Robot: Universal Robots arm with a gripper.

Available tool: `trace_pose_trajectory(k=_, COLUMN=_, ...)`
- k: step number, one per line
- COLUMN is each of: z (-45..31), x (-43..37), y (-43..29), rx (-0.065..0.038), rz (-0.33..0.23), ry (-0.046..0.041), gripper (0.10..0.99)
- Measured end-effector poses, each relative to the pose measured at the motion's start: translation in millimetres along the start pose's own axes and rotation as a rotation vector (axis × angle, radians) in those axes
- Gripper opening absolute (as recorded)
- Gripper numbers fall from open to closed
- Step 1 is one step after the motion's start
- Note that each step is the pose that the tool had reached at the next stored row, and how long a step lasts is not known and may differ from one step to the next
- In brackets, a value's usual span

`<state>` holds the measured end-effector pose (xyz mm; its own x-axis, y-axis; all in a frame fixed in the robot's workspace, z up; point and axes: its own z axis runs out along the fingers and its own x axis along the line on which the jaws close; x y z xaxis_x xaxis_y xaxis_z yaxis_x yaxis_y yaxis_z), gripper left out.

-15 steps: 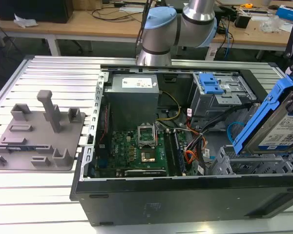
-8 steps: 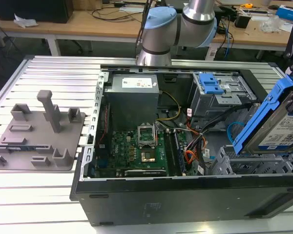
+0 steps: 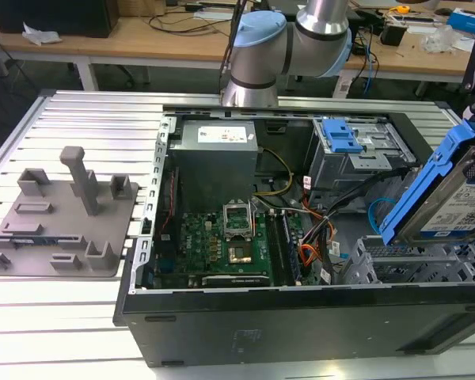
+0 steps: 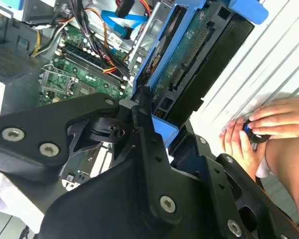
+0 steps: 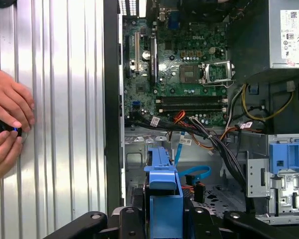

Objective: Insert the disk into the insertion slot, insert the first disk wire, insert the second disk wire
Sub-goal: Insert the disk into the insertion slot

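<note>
Gripper clenched on the disk — held tilted just above the insertion slot (case corner, exterior view's right), not yet seated; we judge all three insertions outstanding.

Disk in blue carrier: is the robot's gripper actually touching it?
Touching: in the second wrist view the gripper clamps the disk by its blue carrier.
</note>
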<state>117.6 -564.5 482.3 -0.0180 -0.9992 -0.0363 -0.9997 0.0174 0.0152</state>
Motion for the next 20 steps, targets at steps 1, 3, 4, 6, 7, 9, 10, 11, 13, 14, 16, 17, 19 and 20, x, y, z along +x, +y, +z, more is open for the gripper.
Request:
trace_pose_trajectory(k=1, z=0.0, x=0.1, y=0.1, rx=0.0, rz=0.0, ry=-0.0057, gripper=0.369)
trace_pose_trajectory(k=3, z=0.1, x=0.6, y=0.2, rx=0.001, rz=0.0, ry=-0.0141, gripper=0.369)
trace_pose_trajectory(k=4, z=0.2, x=0.6, y=0.2, rx=0.001, rz=0.0, ry=-0.0145, gripper=0.369)
trace_pose_trajectory(k=6, z=0.3, x=0.7, y=0.3, rx=0.001, rz=0.0, ry=-0.0156, gripper=0.369)
trace_pose_trajectory(k=7, z=0.5, x=0.8, y=0.3, rx=0.001, rz=0.0, ry=-0.0172, gripper=0.369)
trace_pose_trajectory(k=9, z=0.6, x=0.8, y=0.4, rx=0.001, rz=0.0, ry=-0.0181, gripper=0.369)
trace_pose_trajectory(k=10, z=0.6, x=0.8, y=0.4, rx=0.001, rz=0.0, ry=-0.018, gripper=0.369)
trace_pose_trajectory(k=11, z=0.6, x=0.8, y=0.4, rx=0.001, rz=0.0, ry=-0.0179, gripper=0.369)
trace_pose_trajectory(k=13, z=0.6, x=0.8, y=0.4, rx=0.001, rz=0.0, ry=-0.018, gripper=0.369)
trace_pose_trajectory(k=14, z=0.7, x=0.8, y=0.3, rx=0.001, rz=0.0, ry=-0.018, gripper=0.369)
trace_pose_trajectory(k=16, z=1.1, x=0.7, y=0.6, rx=0.001, rz=0.0, ry=-0.0184, gripper=0.369)
trace_pose_trajectory(k=17, z=1.1, x=0.4, y=0.8, rx=0.001, rz=0.0, ry=-0.0181, gripper=0.369)
trace_pose_trajectory(k=19, z=1.6, x=-0.2, y=1.6, rx=0.001, rz=0.0, ry=-0.018, gripper=0.369)
trace_pose_trajectory(k=20, z=1.9, x=-0.3, y=1.7, rx=0.001, rz=0.0, ry=-0.0182, gripper=0.369)
